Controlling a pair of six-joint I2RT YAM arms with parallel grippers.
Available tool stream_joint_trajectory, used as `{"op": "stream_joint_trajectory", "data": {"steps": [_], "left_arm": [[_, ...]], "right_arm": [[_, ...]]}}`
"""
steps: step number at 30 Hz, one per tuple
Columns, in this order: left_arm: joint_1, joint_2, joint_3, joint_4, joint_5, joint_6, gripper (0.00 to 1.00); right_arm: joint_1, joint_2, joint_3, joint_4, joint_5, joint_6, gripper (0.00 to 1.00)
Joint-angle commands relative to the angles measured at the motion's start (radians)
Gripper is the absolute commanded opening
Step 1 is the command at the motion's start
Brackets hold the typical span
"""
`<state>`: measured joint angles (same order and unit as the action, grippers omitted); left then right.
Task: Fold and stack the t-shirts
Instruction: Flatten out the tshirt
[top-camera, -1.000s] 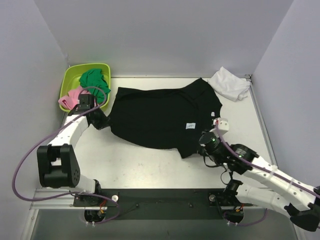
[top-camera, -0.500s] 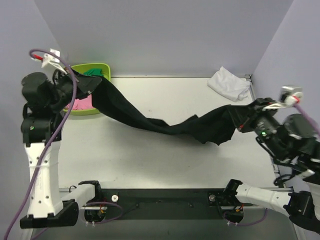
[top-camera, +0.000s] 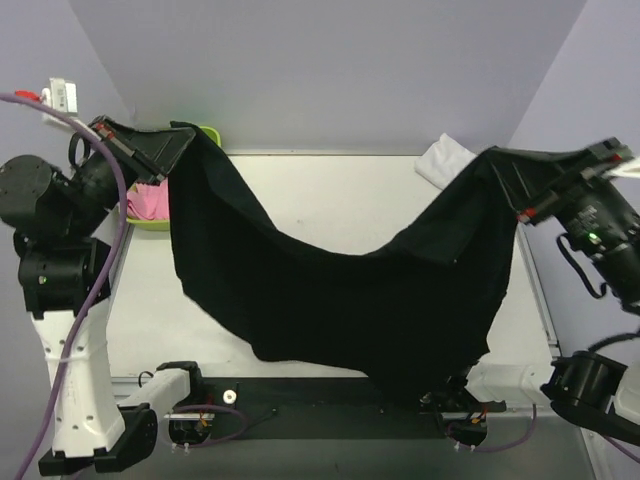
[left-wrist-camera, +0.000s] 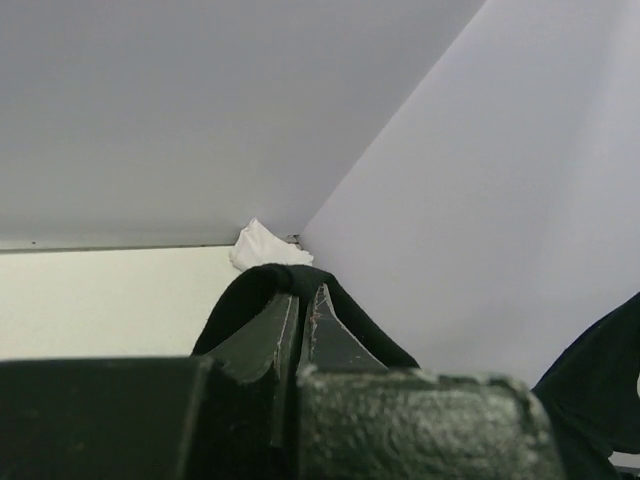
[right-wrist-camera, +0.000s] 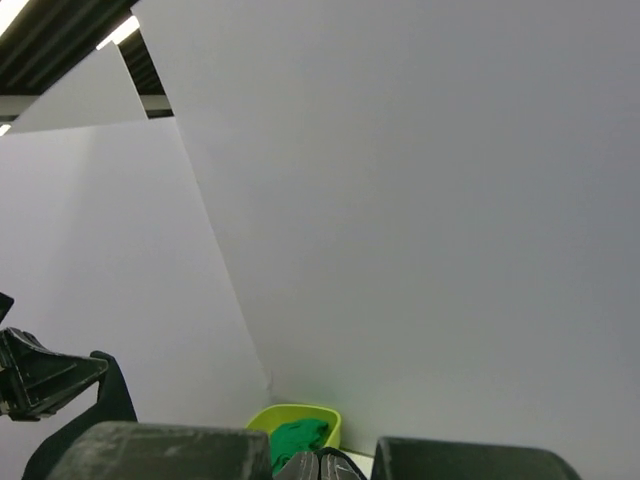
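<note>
Pale white table (top-camera: 330, 200). Carries 1 crumpled white t-shirt (top-camera: 445, 160) at far right corner. Carries 1 lime-green tub (right-wrist-camera: 262, 420) at far left.

Soft, even light fills all 3 views, tinting the walls (top-camera: 330, 70) faintly lilac and keeping shadows weak. The black t-shirt (top-camera: 350, 300) reads as a near-featureless dark mass. Bright ceiling strips (right-wrist-camera: 120, 31) glare at the right wrist view's top left.

Matt black cloth t-shirt (top-camera: 340, 300), lime plastic tub (right-wrist-camera: 270, 415), smooth pale table (top-camera: 330, 200)
</note>
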<state>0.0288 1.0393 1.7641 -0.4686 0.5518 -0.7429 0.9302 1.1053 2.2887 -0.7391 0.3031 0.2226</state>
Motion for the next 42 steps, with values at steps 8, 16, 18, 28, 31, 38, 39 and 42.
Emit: {"op": "stream_joint_trajectory", "data": {"steps": [8,16,18,28,31,38,39,42], "left_arm": [[0.008,0.296,0.007,0.248,0.01,-0.081,0.0],[0.008,0.686,0.391,0.28,0.016,-0.101,0.0],[0.008,0.752,0.505,0.345,0.025,-0.151,0.0],[0.034,0.909,0.718,0.439,0.065,-0.273,0.0],[0.022,0.719,0.232,0.609,0.07,-0.233,0.0],[0.017,0.456,-0.626,0.801,0.016,-0.174,0.0],[0.014,0.418,-0.7,0.797,-0.002,-0.167,0.0],[0.006,0.354,-0.902,0.773,-0.097,-0.148,0.0]], "right_arm": [[-0.359,0.393,0.178,0.102,-0.083,-0.014,0.0],[-0.603,0.548,0.253,0.334,-0.275,0.024,0.0],[-0.613,0.544,0.239,0.435,-0.286,0.014,0.0],[-0.608,0.348,0.027,0.644,-0.383,-0.046,0.0],[-0.602,0.142,-0.39,0.702,-0.403,-0.014,0.0],[-0.555,-0.253,-1.228,0.767,-0.372,0.165,0.0],[-0.533,-0.278,-1.343,0.758,-0.358,0.181,0.0],[-0.424,-0.344,-1.448,0.643,-0.256,0.19,0.0]]}}
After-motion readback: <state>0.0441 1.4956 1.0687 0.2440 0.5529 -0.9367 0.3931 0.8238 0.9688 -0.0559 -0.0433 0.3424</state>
